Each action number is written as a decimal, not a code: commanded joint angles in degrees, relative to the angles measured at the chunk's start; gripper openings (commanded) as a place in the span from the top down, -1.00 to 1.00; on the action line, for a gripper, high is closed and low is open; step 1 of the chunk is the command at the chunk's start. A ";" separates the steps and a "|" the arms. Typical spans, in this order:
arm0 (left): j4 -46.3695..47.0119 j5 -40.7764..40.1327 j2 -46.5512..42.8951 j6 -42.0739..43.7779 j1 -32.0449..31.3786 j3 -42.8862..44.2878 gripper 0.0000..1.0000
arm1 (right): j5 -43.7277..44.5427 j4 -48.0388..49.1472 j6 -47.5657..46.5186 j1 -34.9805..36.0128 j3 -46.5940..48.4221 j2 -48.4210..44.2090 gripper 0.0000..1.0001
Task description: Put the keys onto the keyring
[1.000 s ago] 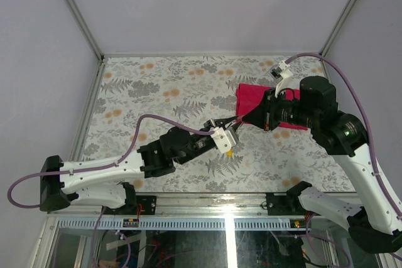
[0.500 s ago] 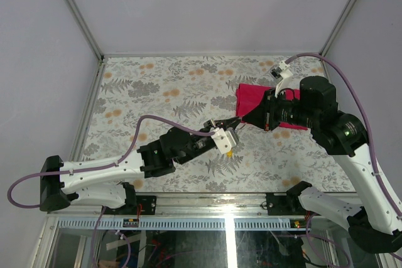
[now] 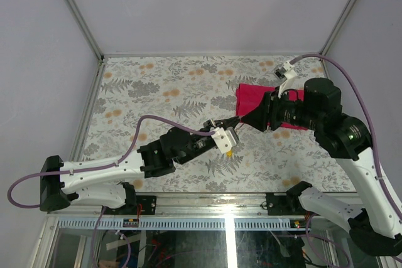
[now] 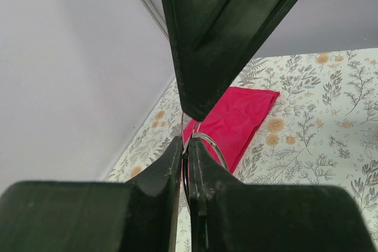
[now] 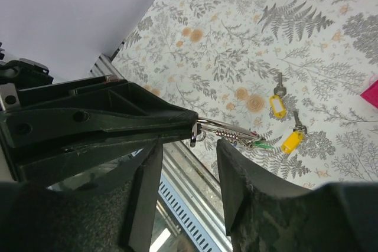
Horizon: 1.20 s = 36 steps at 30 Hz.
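My left gripper (image 4: 188,141) is shut on the keyring (image 4: 210,146), a thin silver wire loop that sticks out past its tips above the table. In the right wrist view the keyring (image 5: 204,127) juts from the left gripper's dark fingers (image 5: 106,123), with a coiled metal piece and a green tag (image 5: 264,143) at its far end. My right gripper (image 5: 188,147) is open, one jaw on either side of the ring without touching it. Two yellow-headed keys (image 5: 276,103) (image 5: 292,140) lie on the floral table. From above, the two grippers (image 3: 231,133) (image 3: 242,119) meet tip to tip.
A red cloth (image 3: 256,95) lies flat on the table (image 3: 157,86) behind the right gripper. The table's metal front rail (image 3: 207,198) runs along its near edge. Grey walls close in the left, back and right sides.
My right gripper has opened from shut and its arm has stayed almost in place. The left gripper has closed tighter on the keyring and stayed in place.
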 commanded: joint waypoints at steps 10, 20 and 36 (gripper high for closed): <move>-1.62 -6.36 -1.22 -7.97 -0.37 2.80 1.00 | 15.04 6.07 0.92 0.43 -5.21 -9.67 -0.08; -13.20 -11.86 -5.18 -20.87 1.52 2.72 1.00 | 23.03 5.87 3.38 0.44 -18.35 -15.63 -0.10; -23.80 -7.92 -13.57 -30.57 17.02 -0.77 1.00 | 17.14 13.08 6.23 0.77 -33.80 -1.81 0.02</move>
